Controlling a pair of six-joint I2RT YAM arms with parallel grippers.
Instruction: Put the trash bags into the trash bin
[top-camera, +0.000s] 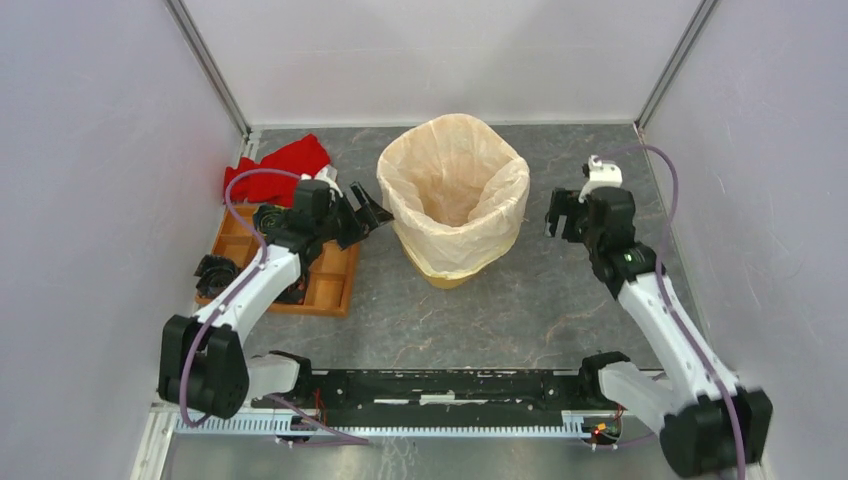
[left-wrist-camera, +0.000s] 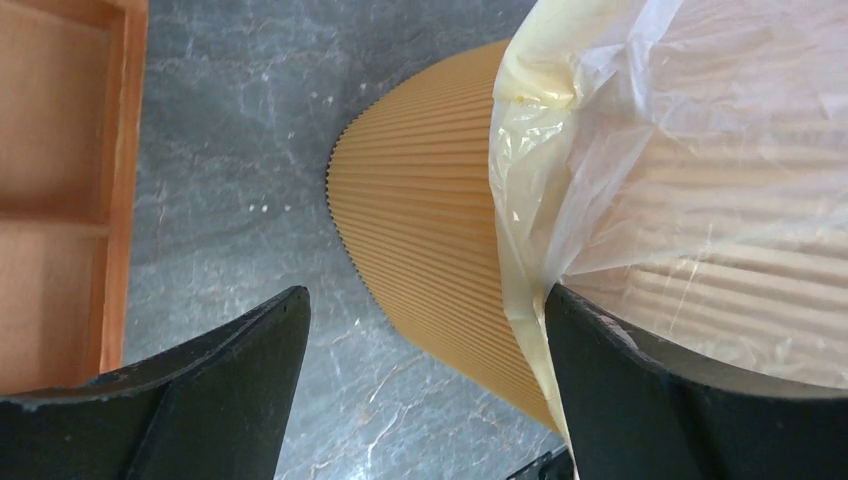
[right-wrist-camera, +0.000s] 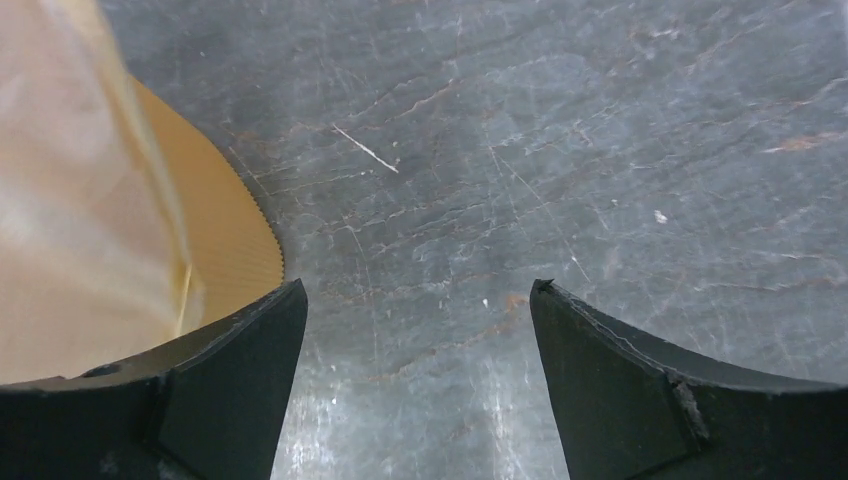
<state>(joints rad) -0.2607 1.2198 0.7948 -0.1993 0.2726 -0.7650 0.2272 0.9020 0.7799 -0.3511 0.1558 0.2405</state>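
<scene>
Already, trash bag (top-camera: 455, 180) lining trash bin (top-camera: 440, 274), left fingers (top-camera: 372, 211) spread beside it, right fingers (top-camera: 562, 213) spread apart

surface (top-camera: 520, 300): dark grey marbled slab, fine scratches. trash bin (top-camera: 446, 277) stands upright on it, roughly mid-width, toward the far wall. orange compartment tray (top-camera: 335, 285) lies flat at left, apart from the bin. red cloth (top-camera: 290, 160) bunched in far-left corner, at the tray's far end

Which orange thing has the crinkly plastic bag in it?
The tall trash bin in the middle: the trash bag lines it and folds over its rim. The flat orange tray on the left has no bag.
</scene>
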